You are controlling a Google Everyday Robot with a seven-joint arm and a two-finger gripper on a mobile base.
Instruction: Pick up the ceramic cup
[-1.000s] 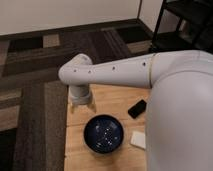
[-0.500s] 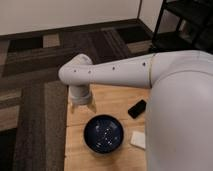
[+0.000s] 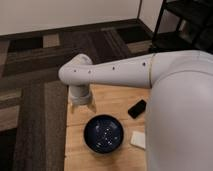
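gripper [image 3: 82,106] hangs low over the wooden table [image 3: 115,99], near its far edge, just beside the dark blue bowl [image 3: 103,133]. it's part open, not grasping anything. ceramic cup not visible; probably hidden under the gripper or arm, that's a guess. black flat object [image 3: 137,108] and white block [image 3: 138,139] lie on the bowl's other side. step looks like approach for the grasp. next: settle around the cup, clamp, lift straight up, stay off the bowl rim.

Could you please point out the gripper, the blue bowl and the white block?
gripper [image 3: 83,105]: camera view, its lower end, over the table's [image 3: 112,102] far left part.
blue bowl [image 3: 103,133]: camera view, inner bottom.
white block [image 3: 138,139]: camera view, top face.
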